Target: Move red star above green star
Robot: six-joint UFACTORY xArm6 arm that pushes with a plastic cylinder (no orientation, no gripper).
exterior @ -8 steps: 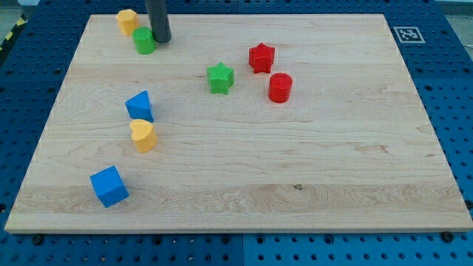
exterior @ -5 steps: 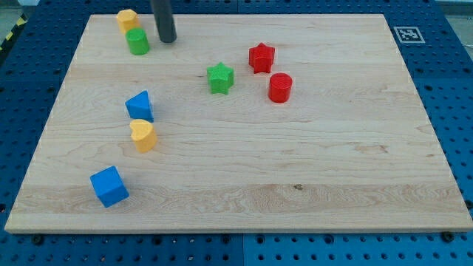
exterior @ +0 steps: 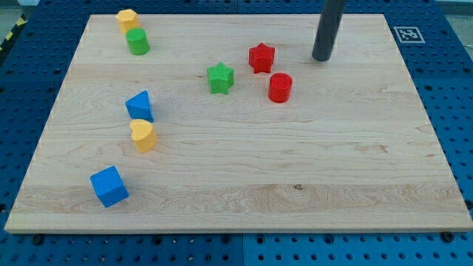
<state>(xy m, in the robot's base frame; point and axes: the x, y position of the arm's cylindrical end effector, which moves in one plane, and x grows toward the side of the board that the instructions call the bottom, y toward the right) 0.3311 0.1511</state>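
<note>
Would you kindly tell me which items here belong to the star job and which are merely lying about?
Job:
red star
green star
my tip, right of the red star

Lying about:
red cylinder
green cylinder
yellow blocks
blue blocks

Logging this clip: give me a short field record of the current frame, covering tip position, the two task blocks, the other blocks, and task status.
tip: my tip rests on the board, to the view's right of the red star, apart from it
red star: up and right of the green star, not touching
red cylinder: just below-right of the red star
view's left: yellow block, green cylinder, blue block, yellow heart, blue cube
status: red star not yet above green star
</note>
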